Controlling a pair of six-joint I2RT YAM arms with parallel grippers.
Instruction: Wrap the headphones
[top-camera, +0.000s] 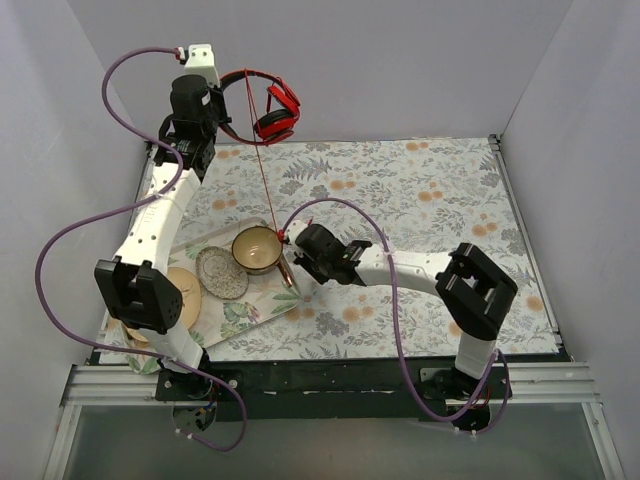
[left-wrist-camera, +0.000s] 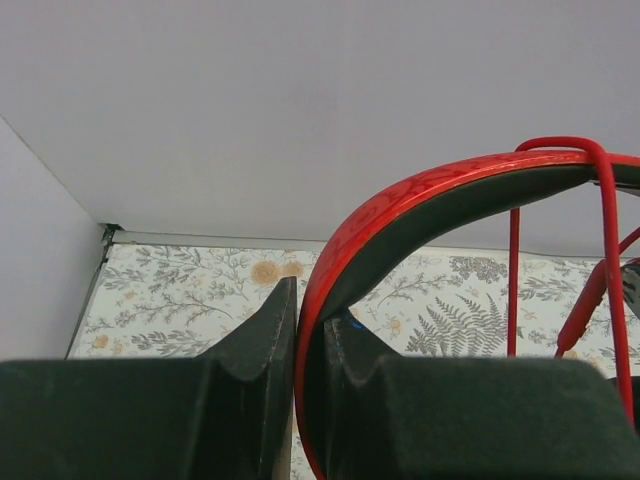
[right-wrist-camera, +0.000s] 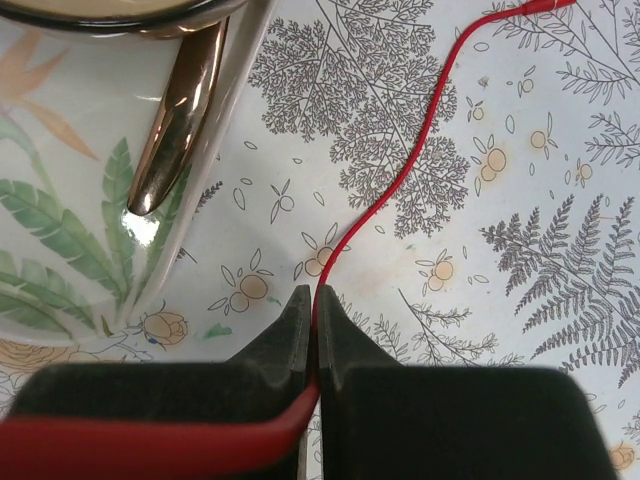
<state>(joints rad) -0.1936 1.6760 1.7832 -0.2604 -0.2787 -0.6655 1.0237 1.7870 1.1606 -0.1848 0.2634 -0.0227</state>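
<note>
The red headphones hang in the air at the back left, ear cups folded together. My left gripper is shut on their headband, red outside and black inside, clamped between the fingers. The thin red cable runs taut from the headphones down to my right gripper. In the left wrist view the cable loops over the headband. My right gripper is shut on the cable just above the floral tablecloth, with its free end trailing away to the upper right.
A leaf-print tray lies left of the right gripper, holding a gold-rimmed bowl, a patterned round dish, a wooden disc and a gold spoon. White walls enclose the table on three sides.
</note>
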